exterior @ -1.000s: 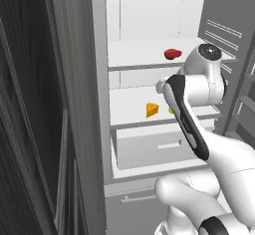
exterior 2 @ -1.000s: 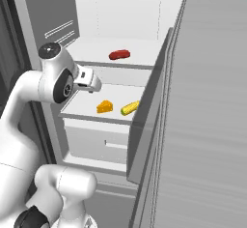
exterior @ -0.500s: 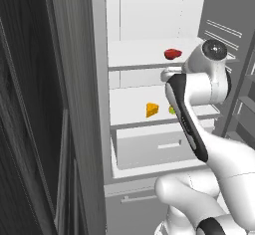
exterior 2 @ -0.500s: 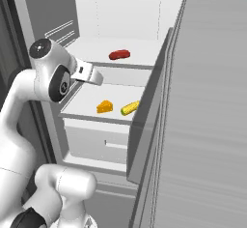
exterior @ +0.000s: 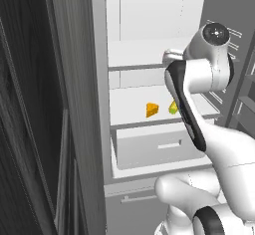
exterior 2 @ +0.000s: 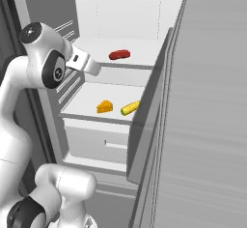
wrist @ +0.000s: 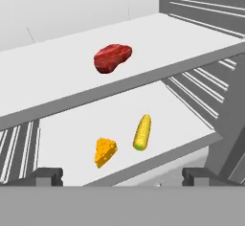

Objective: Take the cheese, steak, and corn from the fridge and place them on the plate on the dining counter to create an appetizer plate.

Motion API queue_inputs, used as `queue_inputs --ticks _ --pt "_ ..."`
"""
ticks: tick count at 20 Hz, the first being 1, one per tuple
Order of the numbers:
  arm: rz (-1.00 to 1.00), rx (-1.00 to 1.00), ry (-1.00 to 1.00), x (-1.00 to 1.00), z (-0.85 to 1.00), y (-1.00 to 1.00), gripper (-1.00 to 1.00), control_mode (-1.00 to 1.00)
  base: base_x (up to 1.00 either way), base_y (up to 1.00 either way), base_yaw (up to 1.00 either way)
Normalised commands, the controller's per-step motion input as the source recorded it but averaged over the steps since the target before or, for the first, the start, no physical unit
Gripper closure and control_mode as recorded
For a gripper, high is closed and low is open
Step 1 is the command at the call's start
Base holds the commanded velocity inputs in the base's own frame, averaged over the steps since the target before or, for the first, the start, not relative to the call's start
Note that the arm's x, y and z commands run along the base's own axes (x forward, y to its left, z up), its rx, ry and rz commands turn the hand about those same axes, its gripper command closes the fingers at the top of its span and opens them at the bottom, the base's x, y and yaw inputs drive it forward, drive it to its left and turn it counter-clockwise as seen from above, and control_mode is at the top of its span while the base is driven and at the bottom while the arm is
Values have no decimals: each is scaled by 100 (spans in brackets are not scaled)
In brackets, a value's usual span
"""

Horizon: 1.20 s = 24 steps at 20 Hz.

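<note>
Steak, the flat dark-red irregular slab [wrist: 112, 57] on the white upper fridge shelf [wrist: 57, 72] at twelve o'clock of the spread, empty claw [wrist: 122, 176], looks soft and slick, best pinched across its narrow middle.

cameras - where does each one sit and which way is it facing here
Left base view: behind-left of the arm, facing the open fridge; arm rises at right.
Right base view: behind-right, same fridge past its door; arm at left.
Hand view: on the hand, looking down at the shelves; finger tips at the bottom.
All three share the cheese and corn; the right base and hand views share the steak.
</note>
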Motion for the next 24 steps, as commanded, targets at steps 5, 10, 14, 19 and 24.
queue_inputs --ticks 5,10,14,19,24 --pt "-6 9 -1 11 14 -15 -100 -100 0 0 0" --pt "0 4 5 27 3 -22 -100 -100 0 0 0" --pt "0 0 5 46 0 0 -100 -100 0 0 0" --pt "0 -2 2 53 0 0 -100 -100 0 0 0" --pt "0 -3 0 44 -10 0 -100 -100 0 0 0"
